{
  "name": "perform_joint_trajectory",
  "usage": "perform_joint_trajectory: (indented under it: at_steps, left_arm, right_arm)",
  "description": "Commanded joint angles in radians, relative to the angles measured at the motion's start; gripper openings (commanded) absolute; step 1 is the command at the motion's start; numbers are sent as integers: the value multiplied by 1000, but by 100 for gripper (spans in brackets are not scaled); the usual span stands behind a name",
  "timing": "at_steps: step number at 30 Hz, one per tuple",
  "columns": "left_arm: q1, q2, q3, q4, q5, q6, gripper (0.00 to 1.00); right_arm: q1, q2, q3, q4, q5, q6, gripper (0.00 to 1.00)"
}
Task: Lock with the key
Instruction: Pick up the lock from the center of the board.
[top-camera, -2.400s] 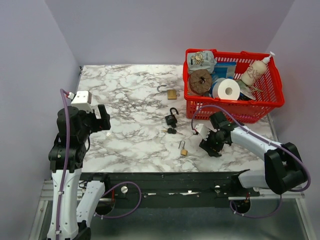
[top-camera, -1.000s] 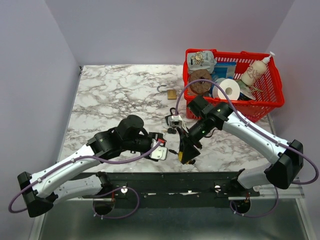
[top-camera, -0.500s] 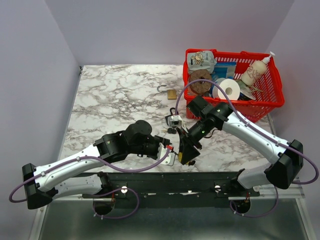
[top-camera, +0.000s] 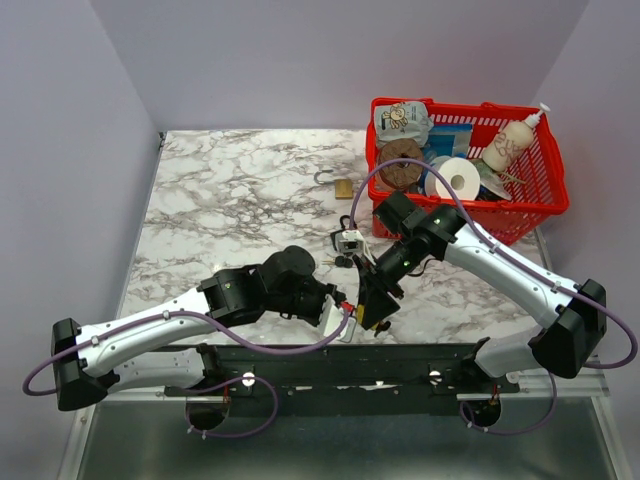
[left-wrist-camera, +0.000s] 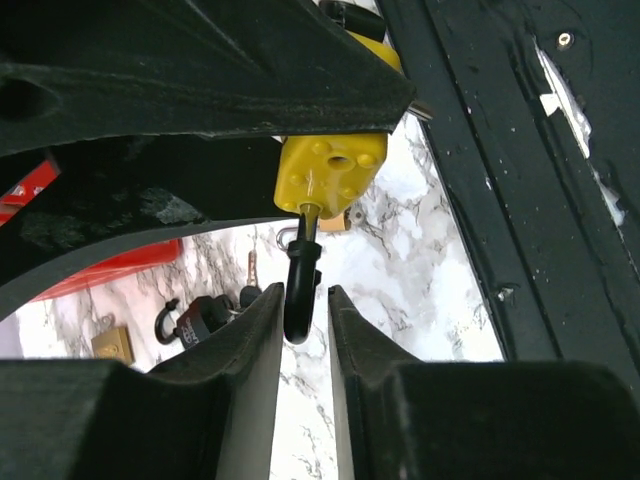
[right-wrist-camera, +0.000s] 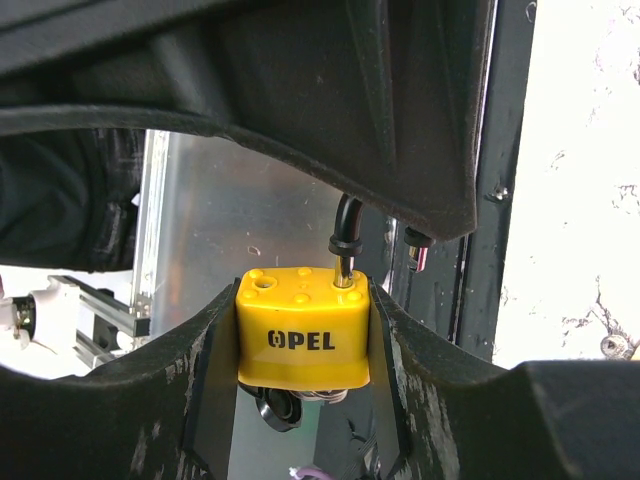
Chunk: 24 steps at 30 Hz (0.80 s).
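A yellow padlock (right-wrist-camera: 303, 330) marked OPEL is held above the table's front edge, with my right gripper (right-wrist-camera: 303, 296) shut on its body; it shows in the overhead view as the padlock (top-camera: 375, 312). Its black shackle (left-wrist-camera: 300, 290) stands raised out of the body (left-wrist-camera: 330, 175). Under the body hang the key's black head (right-wrist-camera: 275, 405) and a metal ring. My left gripper (left-wrist-camera: 303, 300) has come in from the left, its fingers (left-wrist-camera: 262, 320) flanking the shackle's bend with a thin gap on the right side. From above, this left gripper (top-camera: 345, 318) sits right beside the right gripper (top-camera: 372, 300).
A red basket (top-camera: 470, 215) full of items stands at the back right. A black padlock (left-wrist-camera: 195, 320) with loose keys (top-camera: 343, 262) lies mid-table, and a brass padlock (top-camera: 343, 187) lies farther back. The dark frame (top-camera: 430, 360) runs just below both grippers.
The left arm has swung right toward the held padlock and its fingers have narrowed around the shackle. The right arm has moved up with the lock.
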Motion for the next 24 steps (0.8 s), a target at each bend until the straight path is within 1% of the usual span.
perform_joint_trajectory:
  at_steps: [1,2,4,5,6,7,8,9,10,11,12,14,18,19,20,21,22,24]
  left_arm:
    - [-9,7,18,-18,-16,15,27]
    - [-11,9,22,-19,-16,9,22]
    - [-11,11,27,-21,-17,1,18]
    - [-11,12,32,-22,-17,0,8]
    - [-11,14,33,-24,-17,-6,2]
    - [-11,12,35,-26,-13,-13,0]
    - [-11,9,36,-30,-3,-23,0]
    - [-6,0,35,-35,12,-49,0]
    - [-2,-6,32,-39,23,-65,0]
    - [4,-15,19,-41,50,-88,0]
    - [26,-35,13,-41,67,-108,0]
    - [52,-55,5,-56,116,-157,0]
    - [110,-104,4,-39,165,-246,0]
    - [150,-109,8,-32,179,-273,0]
    - [171,-111,16,-23,199,-337,0]
    - [199,-108,36,-19,245,-365,0]
    - [242,-106,48,-21,263,-387,0]
    - [276,-106,82,-29,297,-433,0]
  right_arm:
    - [9,-8,20,21,-20,23,9]
    - [9,-7,17,26,-17,29,9]
    - [9,-7,15,35,-14,38,9]
    - [9,-7,18,38,-14,43,10]
    - [9,-5,20,41,-11,44,16]
    - [9,-5,23,41,-3,46,25]
    - [9,-7,43,40,10,46,39]
    - [7,-11,58,27,50,44,70]
    - [3,-10,69,21,63,37,79]
    - [-2,-11,78,13,73,30,85]
    - [-8,-25,75,12,99,24,94]
    - [-29,-42,67,15,129,6,100]
    - [-49,-53,95,-26,201,-52,100]
    - [-62,-54,122,-36,207,-74,100]
    - [-69,-56,138,-43,212,-86,100]
    - [-77,-62,153,-51,222,-97,100]
    - [-97,-71,179,-48,248,-114,100]
    - [-115,-128,195,-4,268,-117,100]
